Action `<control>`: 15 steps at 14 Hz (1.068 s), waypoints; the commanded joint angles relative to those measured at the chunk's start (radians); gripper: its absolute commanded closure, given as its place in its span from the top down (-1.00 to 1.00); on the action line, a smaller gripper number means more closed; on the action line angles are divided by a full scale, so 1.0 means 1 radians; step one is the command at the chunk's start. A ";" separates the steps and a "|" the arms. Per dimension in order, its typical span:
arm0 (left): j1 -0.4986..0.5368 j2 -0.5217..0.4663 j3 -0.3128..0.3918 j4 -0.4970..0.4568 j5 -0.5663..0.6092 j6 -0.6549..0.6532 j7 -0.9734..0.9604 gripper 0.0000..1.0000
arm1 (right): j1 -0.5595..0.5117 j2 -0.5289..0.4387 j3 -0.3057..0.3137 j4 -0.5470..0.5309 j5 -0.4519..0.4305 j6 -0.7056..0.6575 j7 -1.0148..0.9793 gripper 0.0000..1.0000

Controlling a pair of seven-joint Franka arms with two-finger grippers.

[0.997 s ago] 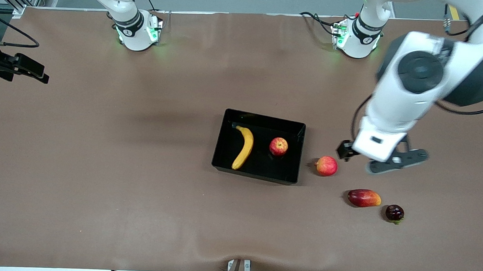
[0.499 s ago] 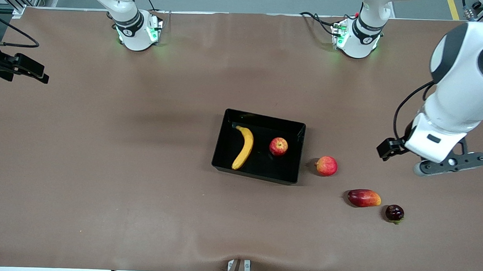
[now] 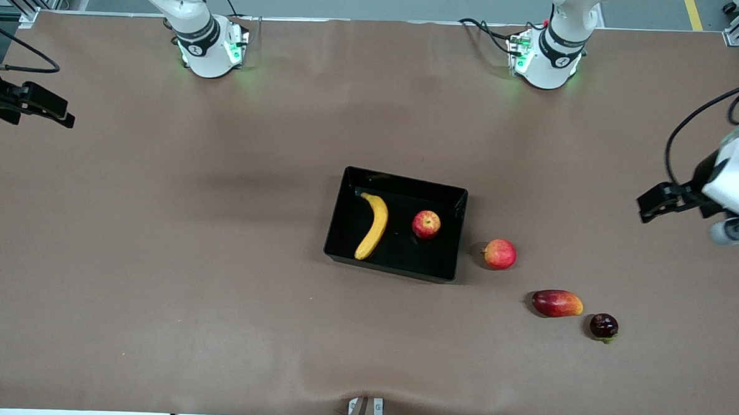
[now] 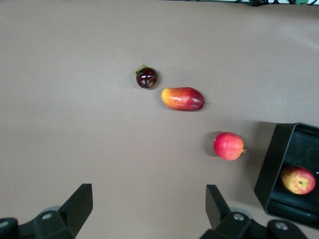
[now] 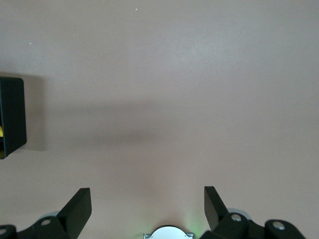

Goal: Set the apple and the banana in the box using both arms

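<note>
Since the earlier frame the left gripper (image 3: pixel 727 220) has withdrawn, released and empty, from beside the box to the frame's right edge. At frame centre the box (image 3: pixel 394 268) on the desk holds banana (image 3: pixel 374 225) and apple (image 3: pixel 426 224). The right gripper (image 5: pixel 147 211), jaws spread, waits; task judged complete.

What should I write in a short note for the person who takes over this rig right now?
Left gripper: open, empty, over bare table at the left arm's end.
Right gripper: open, empty, over bare table.
Banana and apple: both lying in the black box, apart.
Done: both fruits placed.
Left: nothing apparent. The pink-red fruit, mango and dark fruit stay on the table.
</note>
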State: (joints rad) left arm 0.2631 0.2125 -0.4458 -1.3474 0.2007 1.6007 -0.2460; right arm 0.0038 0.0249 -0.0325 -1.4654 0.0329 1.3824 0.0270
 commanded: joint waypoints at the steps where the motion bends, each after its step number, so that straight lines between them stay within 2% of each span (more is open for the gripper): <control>1: 0.021 -0.064 -0.005 -0.036 -0.039 -0.036 0.033 1.00 | -0.005 -0.006 0.005 0.000 -0.002 -0.013 -0.006 1.00; 3: 0.024 -0.099 0.005 -0.058 -0.062 -0.042 0.043 1.00 | -0.008 -0.006 0.003 0.000 -0.005 -0.011 -0.004 1.00; 5: -0.027 -0.149 0.068 -0.114 -0.084 -0.031 0.057 1.00 | -0.007 -0.006 0.003 0.000 -0.004 -0.011 -0.004 1.00; 10: -0.286 -0.280 0.387 -0.246 -0.165 -0.007 0.172 1.00 | -0.004 0.001 0.003 -0.006 -0.013 0.003 -0.004 1.00; 11: -0.326 -0.301 0.432 -0.274 -0.171 -0.002 0.188 1.00 | -0.005 0.001 0.005 -0.006 -0.013 0.012 -0.004 1.00; 15: -0.341 -0.323 0.435 -0.299 -0.172 -0.007 0.191 1.00 | -0.004 0.003 0.005 -0.007 -0.008 0.026 -0.004 1.00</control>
State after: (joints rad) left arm -0.0611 -0.0807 -0.0187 -1.6071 0.0448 1.5723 -0.0684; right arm 0.0038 0.0326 -0.0329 -1.4662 0.0323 1.4005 0.0270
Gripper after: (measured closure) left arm 0.000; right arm 0.000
